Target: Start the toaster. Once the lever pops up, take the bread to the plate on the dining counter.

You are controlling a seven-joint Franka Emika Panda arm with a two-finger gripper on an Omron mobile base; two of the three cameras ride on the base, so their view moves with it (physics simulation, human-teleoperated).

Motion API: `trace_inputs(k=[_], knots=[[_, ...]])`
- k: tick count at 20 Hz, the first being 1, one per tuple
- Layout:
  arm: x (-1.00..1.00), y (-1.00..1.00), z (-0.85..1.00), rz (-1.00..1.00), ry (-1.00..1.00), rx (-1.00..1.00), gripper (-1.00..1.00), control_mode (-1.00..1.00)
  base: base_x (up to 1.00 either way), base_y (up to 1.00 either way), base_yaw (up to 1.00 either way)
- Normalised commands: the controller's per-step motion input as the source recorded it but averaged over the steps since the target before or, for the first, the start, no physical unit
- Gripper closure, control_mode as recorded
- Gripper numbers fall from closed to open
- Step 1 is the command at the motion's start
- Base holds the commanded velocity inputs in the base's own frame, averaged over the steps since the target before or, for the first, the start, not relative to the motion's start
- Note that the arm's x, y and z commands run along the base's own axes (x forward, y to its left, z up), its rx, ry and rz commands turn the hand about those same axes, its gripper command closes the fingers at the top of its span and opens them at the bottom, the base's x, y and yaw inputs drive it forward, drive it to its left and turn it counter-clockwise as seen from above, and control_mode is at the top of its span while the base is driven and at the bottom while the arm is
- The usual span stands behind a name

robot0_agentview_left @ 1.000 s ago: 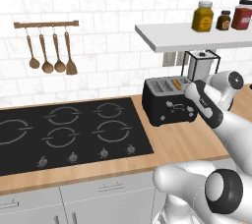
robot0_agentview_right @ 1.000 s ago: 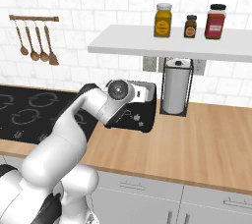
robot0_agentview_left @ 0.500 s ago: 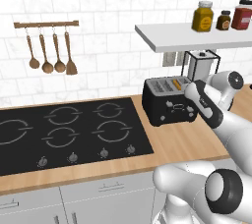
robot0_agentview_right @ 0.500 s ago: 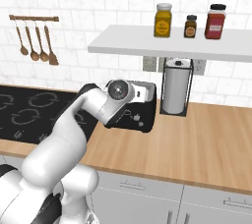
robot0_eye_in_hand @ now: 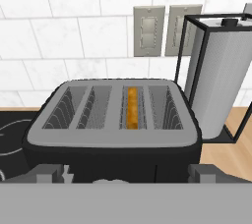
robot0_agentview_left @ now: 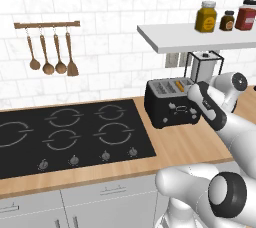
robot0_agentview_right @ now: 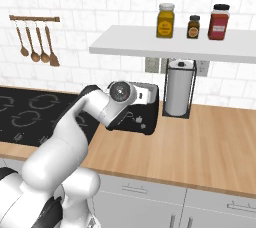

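Along the left wall four wooden utensils (robot0_agentview_left: 52,59) hang from a rail above the black hob (robot0_agentview_left: 65,134), whose near-left corner is cut off by the edge of the left base view. To the right of the hob the toaster (robot0_agentview_left: 170,102) stands on the wooden worktop (robot0_agentview_right: 200,147) against the tiled wall; in the left base view its right end is covered by the arm's forearm, and in the right base view the wrist joint hides most of its front and top, leaving the lower front and right end showing. The gripper (robot0_eye_in_hand: 125,179) is hard to make out in both base views, tucked just in front of the toaster; in the hand view its two grey finger tips (robot0_eye_in_hand: 47,175) stand wide apart at the bottom, open to full spread, with nothing between them but the toaster's dark front face. That view looks down into four slots: the bread (robot0_eye_in_hand: 132,107) sits in the third slot from the left, its orange-brown edge low between the wires, and the other three are bare. From the left base view the same slice shows as a thin orange sliver (robot0_agentview_left: 180,86). Right of the toaster a paper towel roll (robot0_agentview_right: 179,88) stands upright in a black frame beneath the white shelf (robot0_agentview_right: 175,49), which carries three jars (robot0_agentview_right: 166,20), with two wall switch plates (robot0_eye_in_hand: 167,30) behind.
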Motion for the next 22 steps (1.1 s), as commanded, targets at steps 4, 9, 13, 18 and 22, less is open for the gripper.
trace_inputs(k=[4, 9, 13, 18, 22], knots=[[0.0, 0.0, 0.0, 0.0, 0.0, 0.0, -1.0, -1.0, 0.0, 0.0, 0.0], [0.0, 0.0, 0.0, 0.0, 0.0, 0.0, -1.0, -1.0, 0.0, 0.0, 0.0], [0.0, 0.0, 0.0, 0.0, 0.0, 0.0, -1.0, -1.0, 0.0, 0.0, 0.0], [0.0, 0.0, 0.0, 0.0, 0.0, 0.0, -1.0, -1.0, 0.0, 0.0, 0.0], [0.0, 0.0, 0.0, 0.0, 0.0, 0.0, -1.0, -1.0, 0.0, 0.0, 0.0]])
